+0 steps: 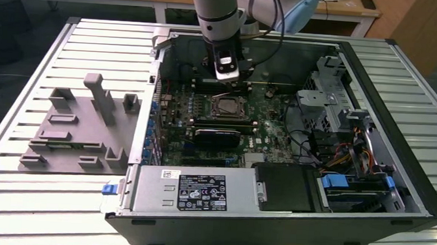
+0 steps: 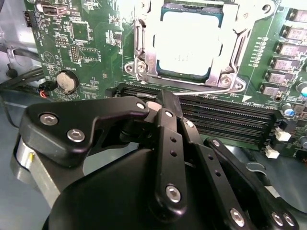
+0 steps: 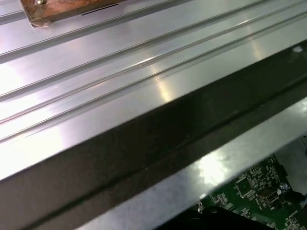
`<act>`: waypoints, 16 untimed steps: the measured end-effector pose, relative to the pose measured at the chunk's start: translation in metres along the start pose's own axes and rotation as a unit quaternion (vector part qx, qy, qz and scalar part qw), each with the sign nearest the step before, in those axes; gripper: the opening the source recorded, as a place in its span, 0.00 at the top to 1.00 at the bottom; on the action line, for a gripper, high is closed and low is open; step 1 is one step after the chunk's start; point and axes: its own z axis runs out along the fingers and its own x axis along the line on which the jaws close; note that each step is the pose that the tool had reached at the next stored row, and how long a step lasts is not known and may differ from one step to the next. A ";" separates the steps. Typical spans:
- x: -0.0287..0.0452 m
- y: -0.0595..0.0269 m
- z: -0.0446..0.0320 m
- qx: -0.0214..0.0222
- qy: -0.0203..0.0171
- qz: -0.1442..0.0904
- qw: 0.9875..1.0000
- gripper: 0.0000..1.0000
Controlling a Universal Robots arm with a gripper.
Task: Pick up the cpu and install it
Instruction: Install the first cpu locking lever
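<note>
The cpu (image 2: 189, 43), a shiny silver square, lies flat in the socket on the green motherboard (image 2: 86, 43), framed by the metal bracket (image 2: 144, 52). In the exterior view the cpu (image 1: 225, 106) sits mid-board inside the open computer case (image 1: 363, 220). My gripper (image 1: 229, 85) hangs just behind the socket, pointing down. In the second wrist view the gripper (image 2: 163, 98) has its black fingers (image 2: 168, 143) drawn together with nothing between them. Their tips are close to the thin socket lever (image 2: 206, 91), beside the black memory slots (image 2: 230, 117).
A grey power supply box (image 1: 192, 191) with a white label fills the case's near side. Drive bays and cables (image 1: 337, 145) crowd the exterior view's right. A grey fixture block (image 1: 79, 129) stands on the slatted metal table (image 1: 19, 202) at the exterior view's left. The first wrist view shows the case wall (image 3: 158, 143).
</note>
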 end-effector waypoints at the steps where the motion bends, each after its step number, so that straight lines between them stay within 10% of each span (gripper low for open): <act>1: 0.0004 0.0004 0.0002 0.000 0.000 0.001 1.000 0.89; 16: 0.0022 0.0010 0.0046 0.002 -0.002 0.001 1.000 0.89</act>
